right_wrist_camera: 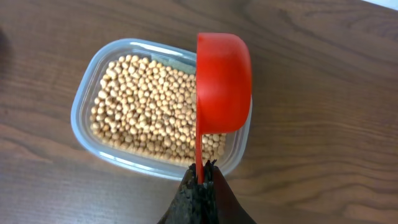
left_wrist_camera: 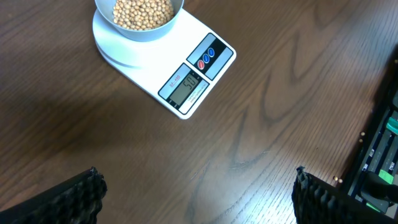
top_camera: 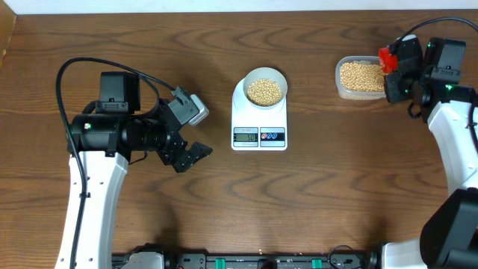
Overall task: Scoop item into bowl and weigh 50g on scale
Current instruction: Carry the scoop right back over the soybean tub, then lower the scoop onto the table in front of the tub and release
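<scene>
Hanging at the 3 o'clock rim of the clear tub [right_wrist_camera: 84, 99], the right end effector [right_wrist_camera: 200, 177] is pinched tight on the thin handle of a red scoop [right_wrist_camera: 224, 81]. The scoop is rolled onto its side, mouth turned toward 9 o'clock in the wrist view, and its inside is hidden. Tan beans [right_wrist_camera: 143, 112] fill the tub beneath it. Seen from overhead, the right arm [top_camera: 455, 142] reaches up the bench's 3 o'clock edge and bends in toward the tub, which sits at about 2 o'clock from the scale [top_camera: 259, 119].

A pale bowl [left_wrist_camera: 143, 34] heaped with more beans rests on the 12 o'clock end of the scale, and the display [left_wrist_camera: 186, 86] lies along its 6 o'clock edge. The left arm [top_camera: 97, 172] stands at 9 o'clock of the scale, wrist angled toward 2 o'clock. Its left end effector [left_wrist_camera: 198, 177] hovers over bare bench [top_camera: 336, 187], spread wide and gripping nothing.
</scene>
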Controlling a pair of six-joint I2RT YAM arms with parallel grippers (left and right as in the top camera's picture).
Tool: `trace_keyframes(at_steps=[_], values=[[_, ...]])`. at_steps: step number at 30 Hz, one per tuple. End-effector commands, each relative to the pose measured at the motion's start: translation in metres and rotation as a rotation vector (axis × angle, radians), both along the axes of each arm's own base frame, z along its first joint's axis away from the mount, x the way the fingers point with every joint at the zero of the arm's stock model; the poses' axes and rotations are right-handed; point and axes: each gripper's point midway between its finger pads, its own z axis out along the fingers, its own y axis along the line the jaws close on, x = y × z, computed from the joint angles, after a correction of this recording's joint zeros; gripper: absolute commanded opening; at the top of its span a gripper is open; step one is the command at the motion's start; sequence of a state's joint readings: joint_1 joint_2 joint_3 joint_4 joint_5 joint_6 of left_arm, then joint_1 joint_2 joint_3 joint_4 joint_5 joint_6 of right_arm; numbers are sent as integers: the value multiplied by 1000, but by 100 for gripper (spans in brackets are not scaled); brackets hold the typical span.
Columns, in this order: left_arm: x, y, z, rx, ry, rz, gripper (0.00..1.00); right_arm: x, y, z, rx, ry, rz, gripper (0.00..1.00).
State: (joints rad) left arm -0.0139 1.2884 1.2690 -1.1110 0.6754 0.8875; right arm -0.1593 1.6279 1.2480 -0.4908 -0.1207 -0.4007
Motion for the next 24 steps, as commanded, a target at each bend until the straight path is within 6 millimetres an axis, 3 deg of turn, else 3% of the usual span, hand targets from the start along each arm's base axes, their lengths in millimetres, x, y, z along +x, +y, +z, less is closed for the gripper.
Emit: trace_keyframes(at_steps=[1, 6, 12, 17, 24], values=[[1, -1, 6, -13, -12, 1, 98, -4, 3, 5, -71, 3, 25, 1], [1, -1, 6, -13, -12, 1, 98, -6, 8, 12, -78, -8, 33, 1], [1, -1, 6, -13, -12, 1, 98, -14, 8, 52, -71, -102, 7, 1], [1, -1, 6, -13, -12, 1, 98, -32, 7, 84, 61, -164, -98, 1], [1, -1, 6, -13, -12, 1, 98, -66, 44, 76, 388, -30, -9, 1]])
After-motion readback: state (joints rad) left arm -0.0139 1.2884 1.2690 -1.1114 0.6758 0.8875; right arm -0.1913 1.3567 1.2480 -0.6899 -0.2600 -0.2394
